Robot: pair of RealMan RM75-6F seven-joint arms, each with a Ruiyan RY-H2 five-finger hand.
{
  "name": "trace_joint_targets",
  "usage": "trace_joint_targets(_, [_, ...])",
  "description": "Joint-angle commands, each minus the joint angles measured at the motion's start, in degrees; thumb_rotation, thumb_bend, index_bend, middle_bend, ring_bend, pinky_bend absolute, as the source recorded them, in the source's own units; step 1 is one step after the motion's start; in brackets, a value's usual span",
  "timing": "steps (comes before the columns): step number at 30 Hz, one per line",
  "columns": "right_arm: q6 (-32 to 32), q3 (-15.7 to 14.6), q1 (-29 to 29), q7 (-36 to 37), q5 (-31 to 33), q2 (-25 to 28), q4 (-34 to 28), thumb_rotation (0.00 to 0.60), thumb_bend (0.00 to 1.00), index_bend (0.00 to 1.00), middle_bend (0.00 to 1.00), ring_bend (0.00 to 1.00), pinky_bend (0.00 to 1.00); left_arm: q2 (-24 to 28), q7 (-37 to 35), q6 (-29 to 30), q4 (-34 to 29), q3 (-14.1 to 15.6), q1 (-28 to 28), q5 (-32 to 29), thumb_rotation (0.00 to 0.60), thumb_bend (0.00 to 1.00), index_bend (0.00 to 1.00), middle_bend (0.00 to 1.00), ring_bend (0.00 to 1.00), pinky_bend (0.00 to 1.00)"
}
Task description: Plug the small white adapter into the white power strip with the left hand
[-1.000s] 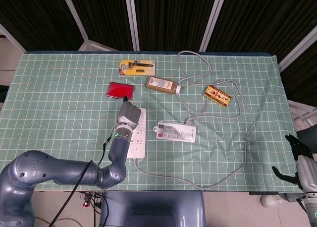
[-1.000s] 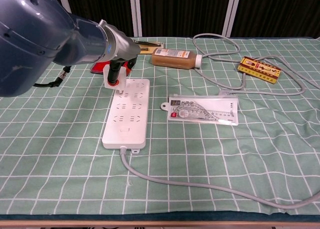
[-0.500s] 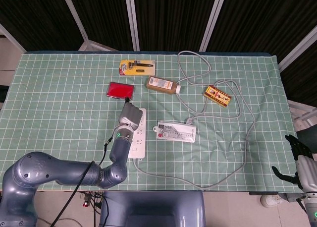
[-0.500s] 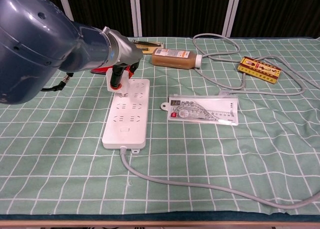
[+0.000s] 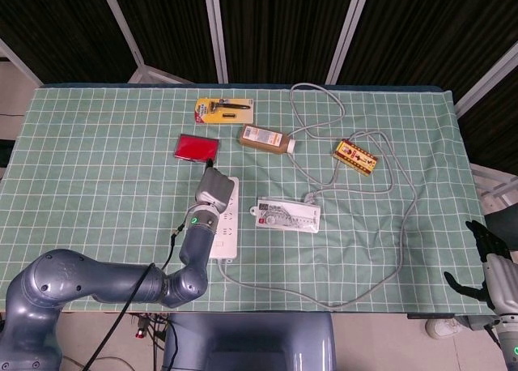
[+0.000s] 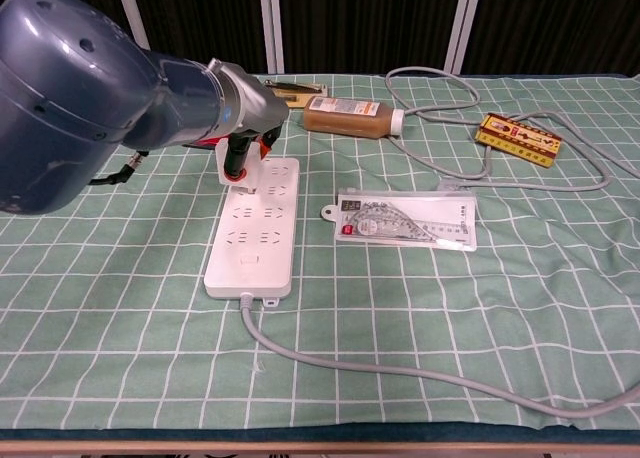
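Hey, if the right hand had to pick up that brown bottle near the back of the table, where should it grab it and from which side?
Grip the brown bottle around the middle of its labelled body, coming down from above. It lies on its side, white cap pointing to the robot's right, so fingers can probably close across its width. The cable curves close by the cap end; the middle looks clearer.

Plug meeting socket was out of sight

The left hand [image 6: 238, 143] covered most of the small white adapter [image 6: 229, 164], so whether its prongs had entered the white power strip [image 6: 254, 233] could not be told. The head view's edge cut off the right hand [image 5: 489, 257], well off from the strip, its fingers too small to read.
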Motion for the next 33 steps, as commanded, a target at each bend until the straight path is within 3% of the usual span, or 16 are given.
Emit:
trace_joint_targets(1, [-0.1, 0.0, 0.0, 0.1, 0.0, 0.0, 0.0, 0.600, 0.34, 0.00, 0.00, 0.00, 0.00, -0.2, -0.1, -0.2, 0.2, 0.1, 0.1, 0.3, 0.600, 0.71, 0.73, 0.81, 0.30, 0.11])
trace_joint_targets(30, [-0.3, 0.1, 0.0, 0.6, 0.3, 0.2, -0.3, 0.600, 0.34, 0.00, 0.00, 0.00, 0.00, -2.2, -0.8, -1.0, 1.0, 1.0, 1.3, 2.3, 0.600, 0.70, 0.73, 0.80, 0.30, 0.12])
trace_joint_targets(33, [-0.3, 0.1, 0.0, 0.6, 0.3, 0.2, -0.3, 0.600, 0.34, 0.00, 0.00, 0.00, 0.00, -2.3, -0.8, -0.9, 1.1, 1.0, 1.3, 2.6, 0.600, 0.62, 0.67, 0.74, 0.30, 0.11])
